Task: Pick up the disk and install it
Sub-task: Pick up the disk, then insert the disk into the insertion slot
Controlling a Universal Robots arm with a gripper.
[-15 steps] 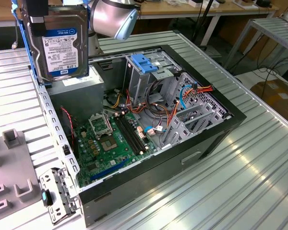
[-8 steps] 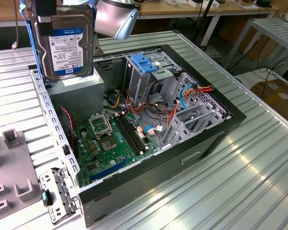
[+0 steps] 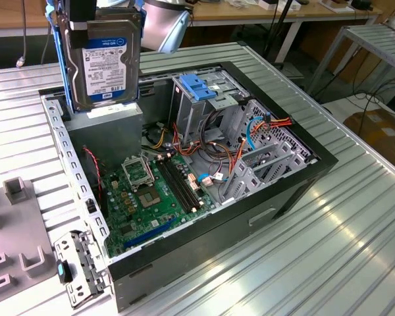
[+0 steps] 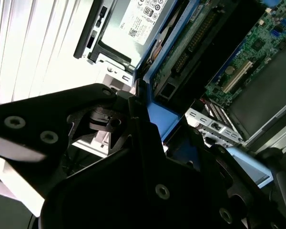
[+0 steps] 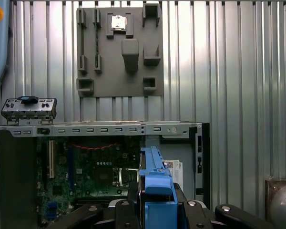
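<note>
Hanging upright in the gripper (image 5: 156, 202), disk (image 3: 104, 62) clear above case (image 3: 283, 191) rim.

Exterior view oblique; wrist views over case (image 5: 100, 129)

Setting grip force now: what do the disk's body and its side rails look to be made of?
The disk body looks like bare silver metal, with a dull sheen around its glossy, paper-like label. Its side rails look like moulded blue plastic, smooth and even in colour. Sight alone can't confirm either.
</note>
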